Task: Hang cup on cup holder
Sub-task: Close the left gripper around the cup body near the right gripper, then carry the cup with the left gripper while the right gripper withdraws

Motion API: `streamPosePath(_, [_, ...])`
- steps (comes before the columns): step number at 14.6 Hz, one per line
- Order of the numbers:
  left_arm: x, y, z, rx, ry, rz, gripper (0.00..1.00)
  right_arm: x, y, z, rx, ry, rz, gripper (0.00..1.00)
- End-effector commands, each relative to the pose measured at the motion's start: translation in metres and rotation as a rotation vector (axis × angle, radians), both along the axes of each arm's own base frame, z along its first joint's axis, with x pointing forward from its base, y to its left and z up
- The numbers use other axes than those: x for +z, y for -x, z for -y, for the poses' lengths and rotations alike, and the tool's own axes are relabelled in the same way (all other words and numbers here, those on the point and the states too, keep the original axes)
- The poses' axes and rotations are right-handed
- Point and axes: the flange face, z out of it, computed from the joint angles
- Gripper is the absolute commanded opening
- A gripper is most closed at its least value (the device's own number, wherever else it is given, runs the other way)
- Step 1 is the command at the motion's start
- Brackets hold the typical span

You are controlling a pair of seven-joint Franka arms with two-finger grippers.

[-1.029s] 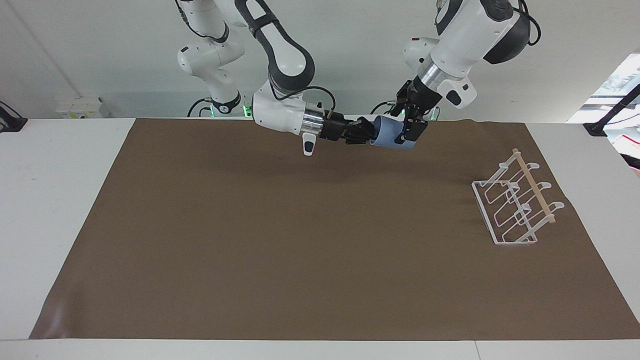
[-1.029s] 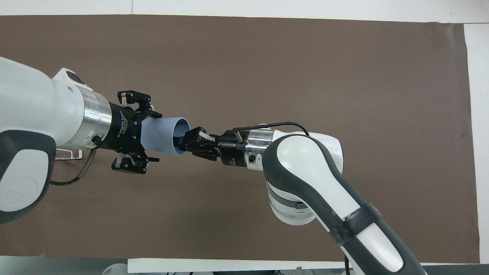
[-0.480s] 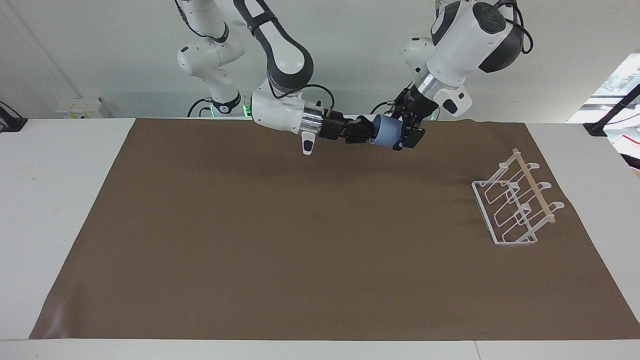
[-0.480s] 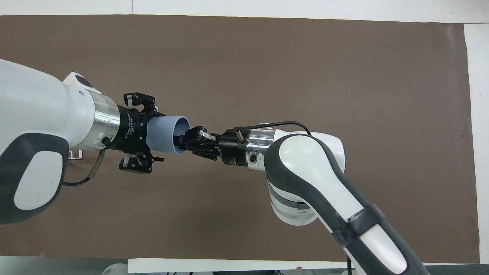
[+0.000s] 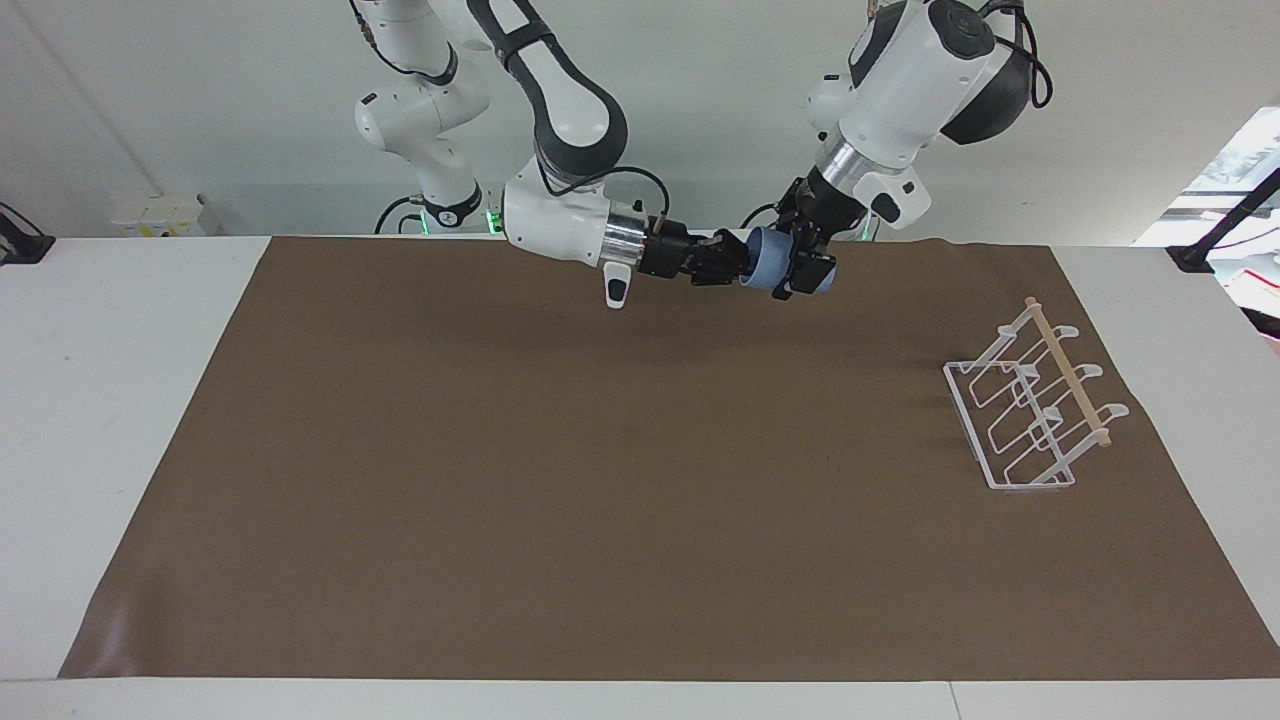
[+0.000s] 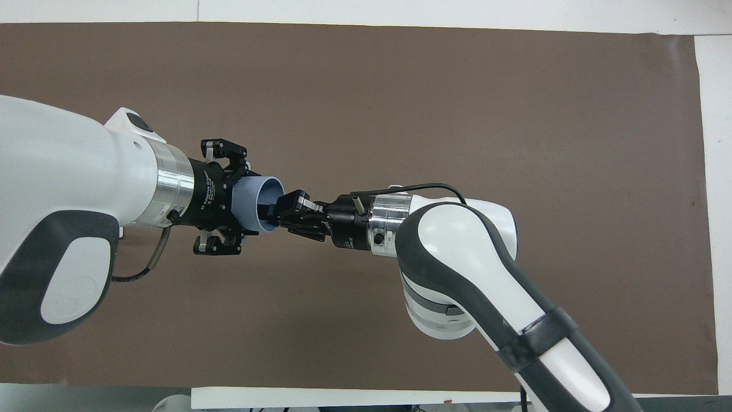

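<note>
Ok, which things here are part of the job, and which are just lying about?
Job: cup, held over the mat, its rim pinched by the right gripper; left gripper, open around its base; cup holder, toward the left arm's end.
Just there: brown mat.

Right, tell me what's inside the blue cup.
The right gripper's fingertips reach into the mouth of the cup, which the open left gripper surrounds over the brown mat. How deep they go is hidden by the wall.
</note>
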Motion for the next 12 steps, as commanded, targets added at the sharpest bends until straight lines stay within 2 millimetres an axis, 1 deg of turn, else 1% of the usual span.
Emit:
streamPosePath(1, [-0.001,0.015,0.011,-0.033,-0.006,0.002,0.73,0.007,-0.003,0.003,-0.029,-0.021,-0.007,0.0])
streamPosePath(2, [0.0,0.019,0.017,-0.046,-0.007,0.004,0.73,0.008,-0.003,0.003,-0.029,-0.022,-0.006,0.0])
streamPosePath(4, [-0.001,0.02,0.018,-0.05,-0.01,0.005,0.73,0.008,-0.003,0.003,-0.03,-0.021,-0.006,0.02])
streamPosePath(5, [0.001,0.021,0.019,-0.051,-0.009,0.007,0.73,0.008,-0.004,0.004,-0.033,-0.021,-0.01,0.14])
streamPosePath(6, [0.002,0.021,0.02,-0.052,-0.007,0.011,0.73,0.008,-0.004,0.004,-0.034,-0.021,-0.011,0.47])
streamPosePath(7, [0.005,0.023,0.024,-0.061,-0.003,0.018,0.74,0.007,-0.005,0.005,-0.041,-0.017,-0.012,0.99])
streamPosePath(8, [0.004,0.023,0.025,-0.06,-0.003,0.017,0.73,0.007,-0.007,0.007,-0.062,-0.005,-0.011,0.99])
streamPosePath(9, [0.004,0.023,0.025,-0.061,-0.004,0.016,0.62,0.011,-0.011,0.011,-0.093,0.01,0.0,0.99])
streamPosePath(10, [0.005,0.024,0.025,-0.062,-0.004,0.015,0.36,0.013,-0.013,0.017,-0.13,0.031,0.009,0.99])
streamPosePath(11, [0.003,0.024,0.025,-0.065,-0.006,0.011,0.23,0.022,-0.016,0.024,-0.155,0.031,0.018,0.99])
streamPosePath(12, [0.003,0.024,0.024,-0.067,-0.013,0.012,0.15,0.028,-0.018,0.033,-0.17,0.027,0.023,0.99])
